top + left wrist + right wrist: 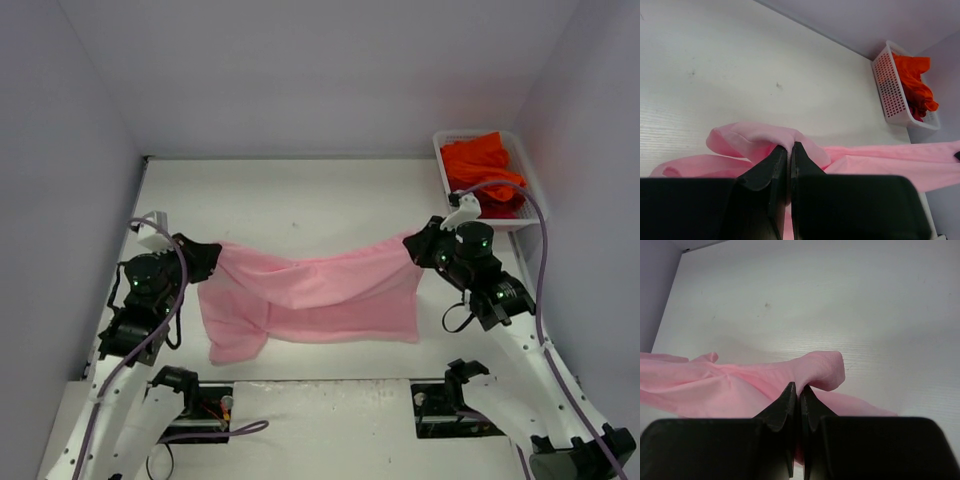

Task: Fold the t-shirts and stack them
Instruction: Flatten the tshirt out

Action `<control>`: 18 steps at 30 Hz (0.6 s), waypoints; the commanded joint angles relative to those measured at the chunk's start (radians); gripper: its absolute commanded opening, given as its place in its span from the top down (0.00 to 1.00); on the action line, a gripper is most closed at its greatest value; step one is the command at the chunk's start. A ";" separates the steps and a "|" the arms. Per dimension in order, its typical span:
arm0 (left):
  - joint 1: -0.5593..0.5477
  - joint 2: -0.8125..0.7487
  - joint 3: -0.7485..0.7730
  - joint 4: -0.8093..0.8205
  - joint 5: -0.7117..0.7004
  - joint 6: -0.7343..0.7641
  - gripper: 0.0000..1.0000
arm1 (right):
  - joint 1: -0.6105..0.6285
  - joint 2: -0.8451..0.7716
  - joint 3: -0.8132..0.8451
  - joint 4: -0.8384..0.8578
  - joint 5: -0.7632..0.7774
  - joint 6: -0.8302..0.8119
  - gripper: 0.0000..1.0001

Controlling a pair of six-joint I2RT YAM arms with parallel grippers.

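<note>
Above the table [300, 200], our left hand [212, 262] and right hand [415, 248] pinch the unfolded pink cloth t-shirt [310, 295]. Orange-red t-shirts [482, 165] wait far right in a white mesh basket [441, 160].

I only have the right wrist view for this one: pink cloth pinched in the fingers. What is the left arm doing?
Observer: The left gripper is shut on the other end of the pink t-shirt.
Operator: How does it lie?
Observer: It spans from there to the right gripper, its upper edge sagging in the middle.
Operator: Any other shirts?
Observer: Orange-red t-shirts sit crumpled in a white basket at the far right.
</note>
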State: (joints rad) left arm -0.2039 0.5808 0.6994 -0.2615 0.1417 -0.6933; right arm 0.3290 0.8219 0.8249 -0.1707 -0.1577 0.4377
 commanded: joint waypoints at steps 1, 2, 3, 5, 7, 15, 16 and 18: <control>-0.005 0.127 0.026 0.158 0.012 -0.026 1.00 | 0.007 0.081 0.057 0.042 0.070 -0.014 1.00; -0.005 0.154 0.031 0.175 0.016 -0.029 1.00 | 0.007 0.100 0.069 0.048 0.082 -0.020 1.00; -0.005 0.184 0.043 0.192 0.018 -0.028 1.00 | 0.005 0.117 0.082 0.051 0.092 -0.024 1.00; -0.005 0.258 0.055 0.238 0.012 -0.026 1.00 | 0.007 0.149 0.112 0.072 0.116 -0.030 1.00; -0.005 0.316 0.069 0.295 0.006 -0.020 1.00 | 0.005 0.178 0.134 0.083 0.136 -0.039 1.00; -0.005 0.484 0.126 0.387 -0.036 0.002 1.00 | 0.005 0.319 0.158 0.158 0.198 -0.040 1.00; -0.005 0.507 0.130 0.401 -0.034 0.000 1.00 | 0.005 0.333 0.160 0.161 0.199 -0.042 1.00; -0.005 0.528 0.144 0.412 -0.036 0.005 1.00 | 0.004 0.374 0.169 0.195 0.216 -0.047 1.00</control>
State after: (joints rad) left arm -0.2039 1.0935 0.7784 0.0250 0.1219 -0.7063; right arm 0.3290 1.1561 0.9443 -0.0853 0.0006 0.4038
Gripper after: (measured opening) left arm 0.009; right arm 0.009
